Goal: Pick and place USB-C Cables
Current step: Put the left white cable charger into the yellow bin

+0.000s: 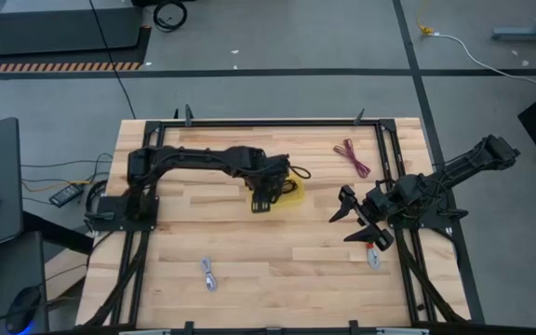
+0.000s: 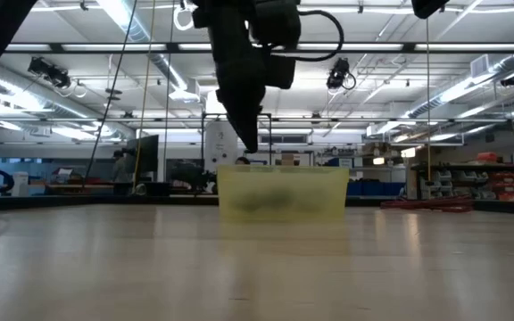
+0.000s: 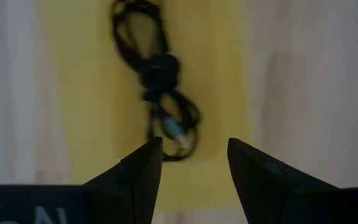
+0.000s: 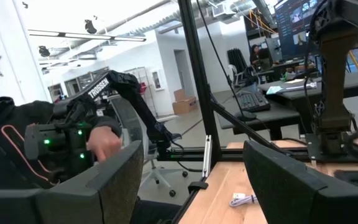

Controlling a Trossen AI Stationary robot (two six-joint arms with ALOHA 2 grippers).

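The black cable bundle lies coiled inside a shallow yellow tray at mid-table. My left gripper hovers open just above the tray's near edge, and its fingers point down. The dark red bundle rests on the table toward the far right. The grey-silver bundle lies near the near edge. The white bundle with a red band lies beside my right gripper, which is open and raised at the right side.
A black metal frame runs around the table's edges. Bare wood lies between the tray and the grey-silver bundle. A person with a hand-held controller shows beyond the table in the right wrist view.
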